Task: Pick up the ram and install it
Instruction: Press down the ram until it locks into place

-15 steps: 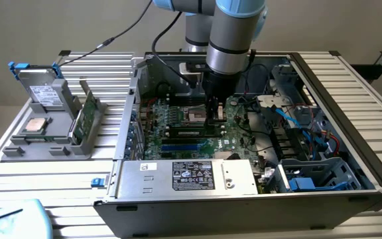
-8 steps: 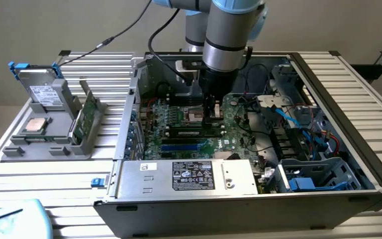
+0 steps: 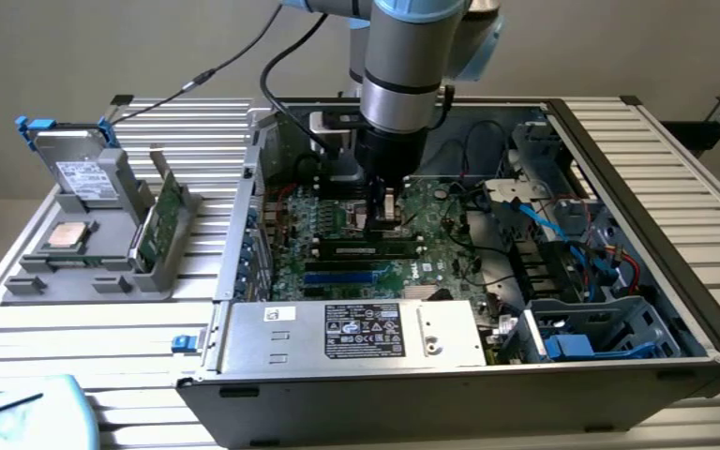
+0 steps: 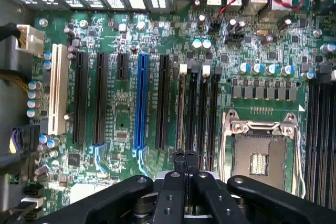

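**A:** Where is the ram?

**B:** The ram lies lengthwise across the motherboard, and it looks seated in a slot rather than loose. It sits near the middle of the open computer case. I can't tell whether it is latched.

**A:** And the gripper?

**B:** The gripper is at the ram's twelve o'clock in the exterior view, just above its upper edge. I can't say if they touch. In the wrist view the fingers are pressed together with nothing between them, so it is carrying nothing. Closed tips over a stick already in its slot suggest to me a blunt tool for pushing down, not a grip.

**A:** What surrounds it?

**B:** The wrist view shows the black memory slots running ahead of the fingertips, with the CPU socket beside them. In the exterior view the power supply is at the ram's six o'clock. Well out at nine o'clock, outside the case, a grey holder keeps a green card upright on edge, probably so its sides are free to grasp. A hard drive stands behind the holder.
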Motion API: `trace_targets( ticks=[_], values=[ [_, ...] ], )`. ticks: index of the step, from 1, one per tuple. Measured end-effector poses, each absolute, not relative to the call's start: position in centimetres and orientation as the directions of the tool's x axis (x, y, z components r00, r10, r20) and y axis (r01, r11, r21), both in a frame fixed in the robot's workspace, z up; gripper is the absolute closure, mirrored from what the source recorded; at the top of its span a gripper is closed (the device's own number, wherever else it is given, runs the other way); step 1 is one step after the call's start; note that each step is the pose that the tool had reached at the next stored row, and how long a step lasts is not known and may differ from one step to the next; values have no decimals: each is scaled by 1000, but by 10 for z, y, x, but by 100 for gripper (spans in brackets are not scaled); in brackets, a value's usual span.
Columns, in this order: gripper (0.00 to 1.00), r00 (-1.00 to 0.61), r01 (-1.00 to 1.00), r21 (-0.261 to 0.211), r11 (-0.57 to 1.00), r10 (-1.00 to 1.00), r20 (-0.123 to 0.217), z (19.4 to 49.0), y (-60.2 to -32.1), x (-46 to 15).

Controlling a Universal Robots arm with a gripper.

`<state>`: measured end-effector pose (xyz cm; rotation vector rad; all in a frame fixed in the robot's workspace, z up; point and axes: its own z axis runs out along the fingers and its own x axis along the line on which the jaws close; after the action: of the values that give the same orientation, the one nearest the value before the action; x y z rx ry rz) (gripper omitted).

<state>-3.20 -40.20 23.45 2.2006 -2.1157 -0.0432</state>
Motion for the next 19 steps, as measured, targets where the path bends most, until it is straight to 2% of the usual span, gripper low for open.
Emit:
trace_targets(
  ticks=[13, 19],
  values=[
    [89, 41, -996, 84, -37, -998, 41, 224, -402, -33],
    [89, 41, -996, 86, -38, -998, 41, 242, -402, -33]
  ],
)
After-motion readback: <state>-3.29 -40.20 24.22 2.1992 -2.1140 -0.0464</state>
